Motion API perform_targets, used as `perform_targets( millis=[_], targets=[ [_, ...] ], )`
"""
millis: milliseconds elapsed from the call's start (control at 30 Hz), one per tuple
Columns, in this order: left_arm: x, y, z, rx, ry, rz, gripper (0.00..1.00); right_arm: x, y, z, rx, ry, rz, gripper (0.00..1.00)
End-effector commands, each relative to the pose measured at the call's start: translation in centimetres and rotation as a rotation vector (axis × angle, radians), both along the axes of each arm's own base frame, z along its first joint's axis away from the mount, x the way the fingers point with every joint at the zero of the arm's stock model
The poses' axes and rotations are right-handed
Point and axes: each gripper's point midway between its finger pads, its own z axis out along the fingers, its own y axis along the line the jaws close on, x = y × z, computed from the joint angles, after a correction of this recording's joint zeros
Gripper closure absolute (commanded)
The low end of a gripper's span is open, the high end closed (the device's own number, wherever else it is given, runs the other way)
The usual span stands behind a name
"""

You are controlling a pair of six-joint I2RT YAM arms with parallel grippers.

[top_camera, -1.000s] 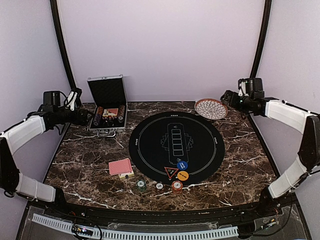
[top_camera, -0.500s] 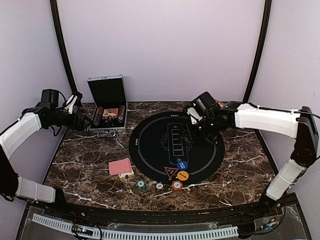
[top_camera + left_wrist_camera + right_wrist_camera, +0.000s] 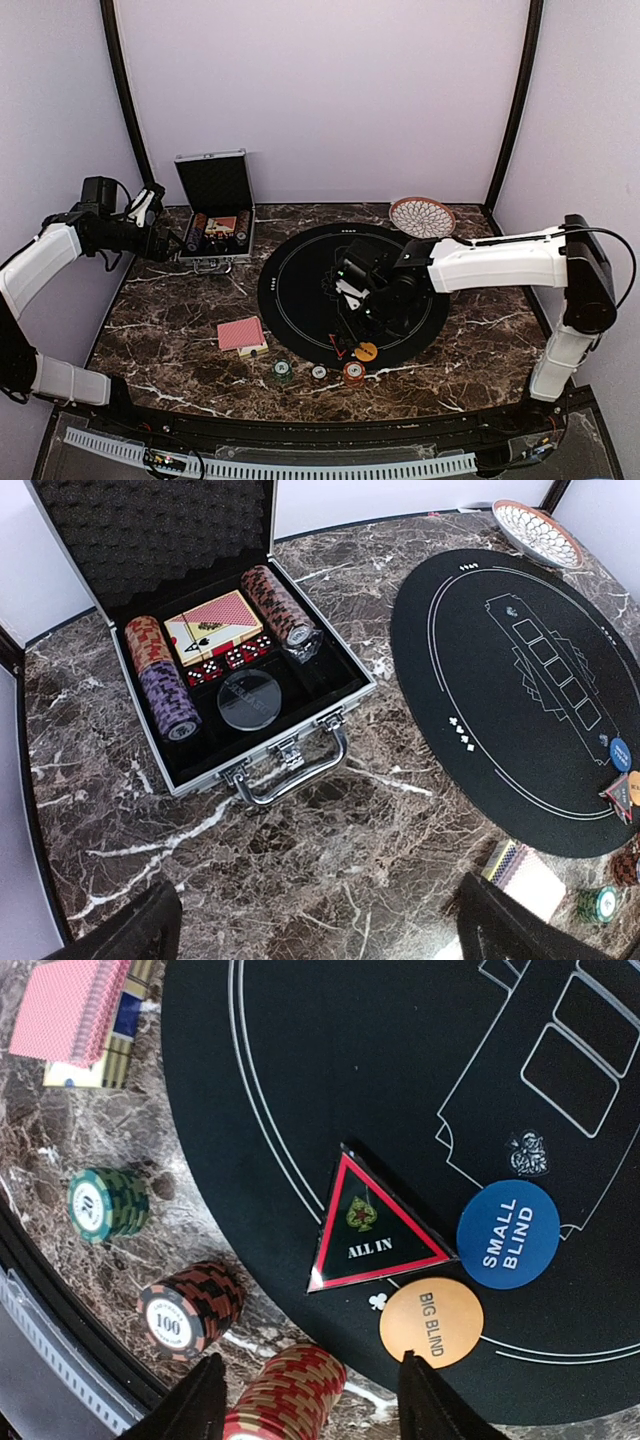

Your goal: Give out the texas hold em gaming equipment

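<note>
left gripper: spread wide, empty, facing open silver case | right gripper: fingers apart, pinching nothing, above ALL IN triangle marker at black mat edge | green chip stack, red-backed card deck: on counter beside mat

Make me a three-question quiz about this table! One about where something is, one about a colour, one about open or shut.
1. Where does the triangle marker lie? A on the black mat; B on the red cards; C in the dish.
2. What colour is the SMALL BLIND button? A orange; B blue; C green.
3. How is the silver case? A shut; B open; C upside down.
Answers: 1 A, it rests on the mat. 2 B, its face is blue. 3 B, its lid stands up.
</note>
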Motion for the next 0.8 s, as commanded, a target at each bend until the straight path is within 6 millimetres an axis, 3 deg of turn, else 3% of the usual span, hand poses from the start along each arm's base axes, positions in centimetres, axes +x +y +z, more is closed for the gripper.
perform_targets(
  millis=[0,300,767],
  targets=[
    [-0.2,-0.3,2.4,-0.012,-0.053,-0.025,0.01,0.4,0.7,-0.7,-0.002,0.02,-0.035,0.45],
    [0.4,-0.9,4.7,-0.036,-0.097,-0.051,0.01,1.0,0.9,-3.1,-0.068,0.038,-0.058,0.48],
    [0.6,-1.0,5.9,-0.035,-0.14,-0.057,0.01,1.3,0.2,-4.7,-0.141,0.043,-0.082,0.49]
  ],
)
